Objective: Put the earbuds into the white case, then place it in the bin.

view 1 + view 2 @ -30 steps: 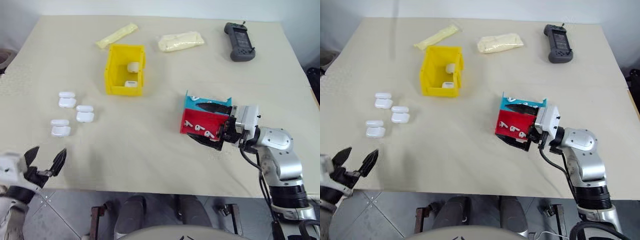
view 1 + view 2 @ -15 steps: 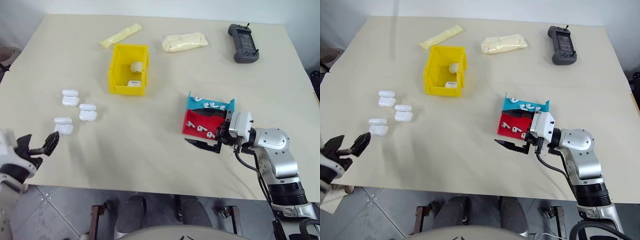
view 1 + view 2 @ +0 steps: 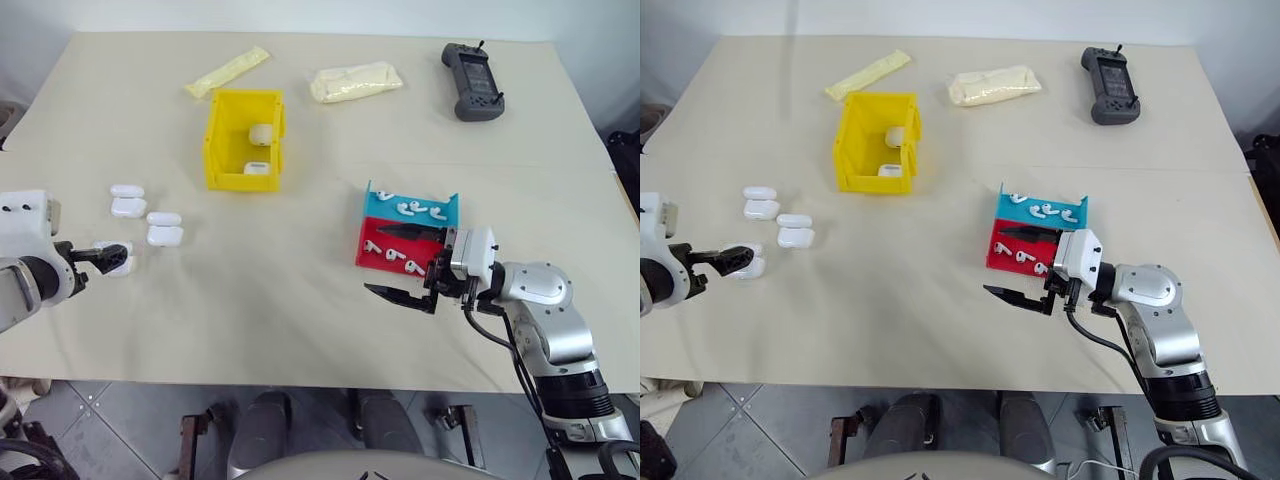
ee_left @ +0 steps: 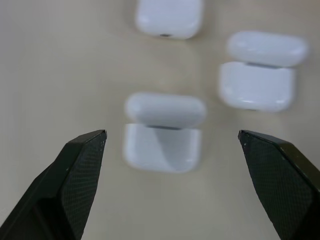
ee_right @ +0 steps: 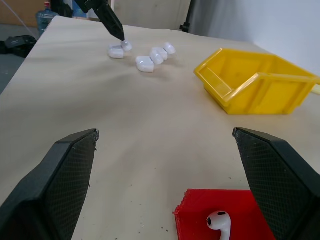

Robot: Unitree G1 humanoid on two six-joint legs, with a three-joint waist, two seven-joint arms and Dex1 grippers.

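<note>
Left tool [image 4: 171, 142] swung up from bench edge, now straddling nearest open white case [image 4: 162, 132], released. Right tool [image 3: 405, 262] released. Light, slick shell; I'd pinch flat sides.

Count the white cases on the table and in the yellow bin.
5. Three open cases lie on the table: and, the last at the left claw. Two sit in the yellow bin.
</note>
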